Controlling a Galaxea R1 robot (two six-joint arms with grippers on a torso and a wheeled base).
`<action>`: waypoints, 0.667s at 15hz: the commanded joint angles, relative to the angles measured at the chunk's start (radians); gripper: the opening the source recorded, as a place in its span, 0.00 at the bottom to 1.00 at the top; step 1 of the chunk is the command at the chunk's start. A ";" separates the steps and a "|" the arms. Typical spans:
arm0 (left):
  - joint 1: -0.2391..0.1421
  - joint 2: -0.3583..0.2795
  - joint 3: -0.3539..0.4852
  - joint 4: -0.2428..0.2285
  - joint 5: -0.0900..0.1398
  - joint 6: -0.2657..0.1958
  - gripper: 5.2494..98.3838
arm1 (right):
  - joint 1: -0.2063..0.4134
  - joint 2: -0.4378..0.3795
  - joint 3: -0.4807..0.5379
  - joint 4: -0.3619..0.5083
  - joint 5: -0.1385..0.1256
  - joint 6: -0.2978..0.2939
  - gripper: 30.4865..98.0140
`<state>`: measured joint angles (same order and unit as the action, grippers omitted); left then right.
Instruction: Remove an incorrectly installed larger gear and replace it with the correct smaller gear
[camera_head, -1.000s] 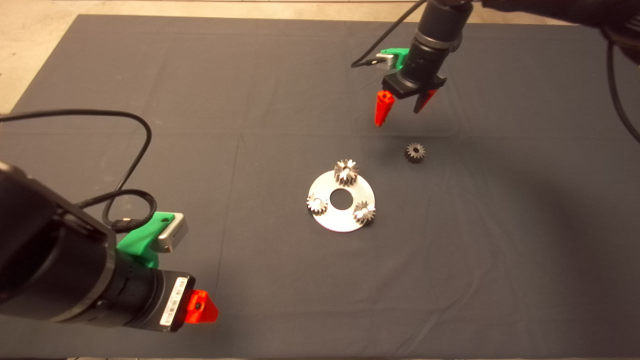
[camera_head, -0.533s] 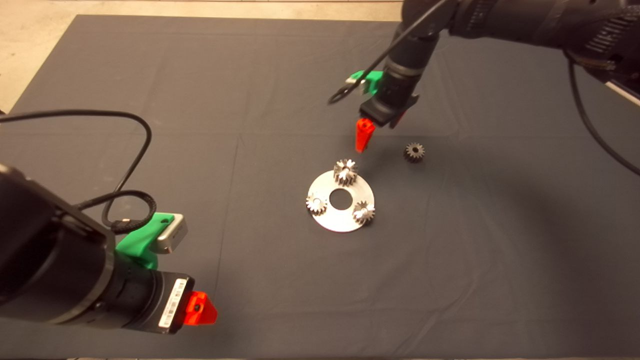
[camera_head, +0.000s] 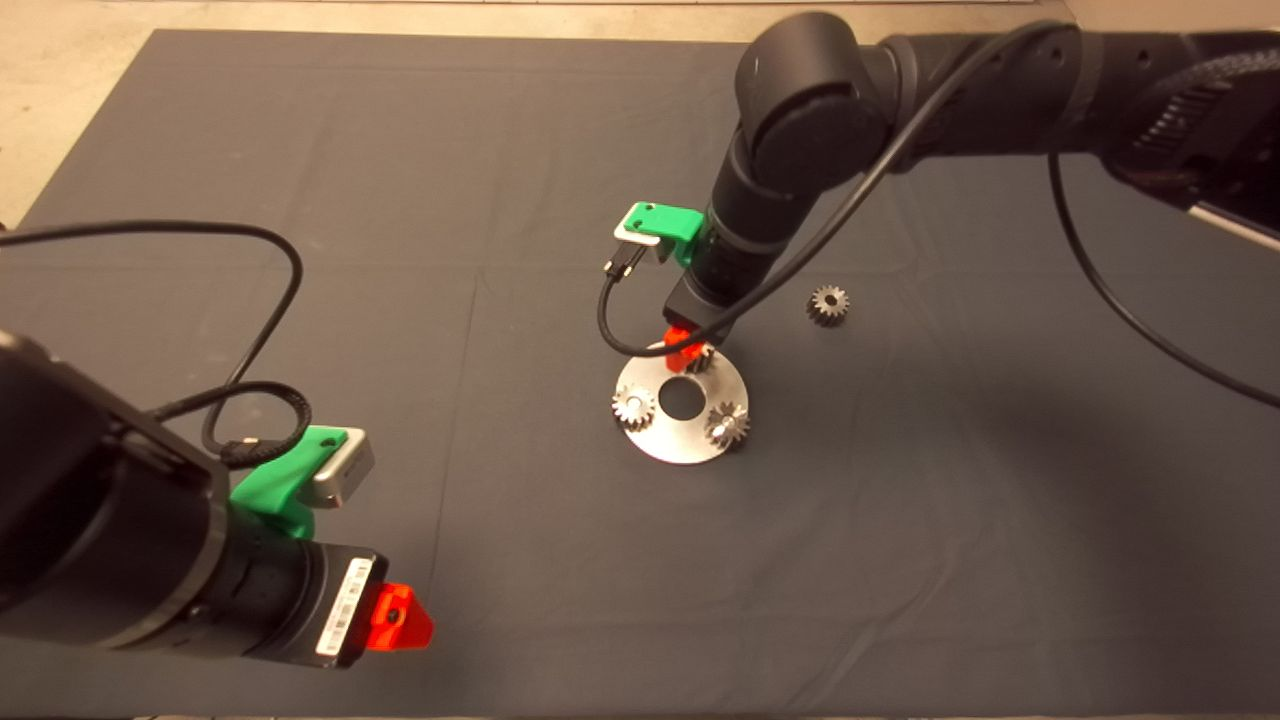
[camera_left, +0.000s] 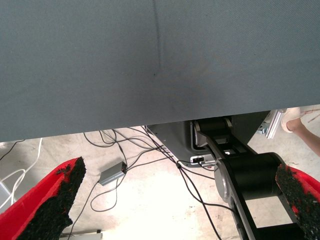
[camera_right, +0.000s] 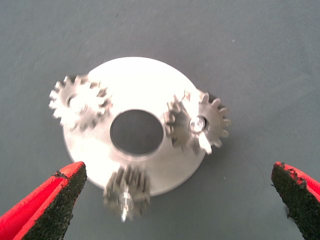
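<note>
right gripper (camera_right: 175, 202) is open wide, hovering directly above the round metal plate (camera_right: 140, 80), one finger at the plate rim, the other well outside it. the larger gear (camera_right: 197, 125) sits on its pin at the plate edge, below the gripper and offset toward one finger (camera_right: 297, 192), not centred between the pads. two small bright gears (camera_right: 79, 102) are also on the plate, so there is little room. the smaller gear (camera_head: 829, 304) lies on the dark mat (camera_head: 400, 200), well apart from the gripper, off to the side of the plate.

step looks like the approach to pull the larger gear. to do it well: shift so the gear is midway between the pads, come straight down, close on the teeth only, keep clear of the neighbouring gears, lift vertically off the pin so the plate doesn't drag.

left gripper (camera_head: 400, 618) parked at the mat's near edge, open, holding nothing.
</note>
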<state>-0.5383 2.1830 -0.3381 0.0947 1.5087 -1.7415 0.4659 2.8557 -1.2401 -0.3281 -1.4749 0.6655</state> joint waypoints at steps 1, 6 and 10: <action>-0.012 -0.004 0.018 0.002 0.007 -0.003 0.99 | -0.015 -0.034 0.042 -0.123 0.004 0.062 1.00; -0.012 -0.004 0.018 0.002 0.007 -0.004 0.99 | -0.061 -0.034 0.032 -0.190 0.013 0.184 1.00; -0.012 -0.003 0.018 0.002 0.007 -0.004 0.99 | -0.062 -0.032 0.032 -0.200 0.015 0.258 1.00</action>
<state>-0.5383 2.1830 -0.3381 0.0947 1.5106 -1.7415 0.3872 2.8180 -1.2085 -0.4825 -1.4657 0.8728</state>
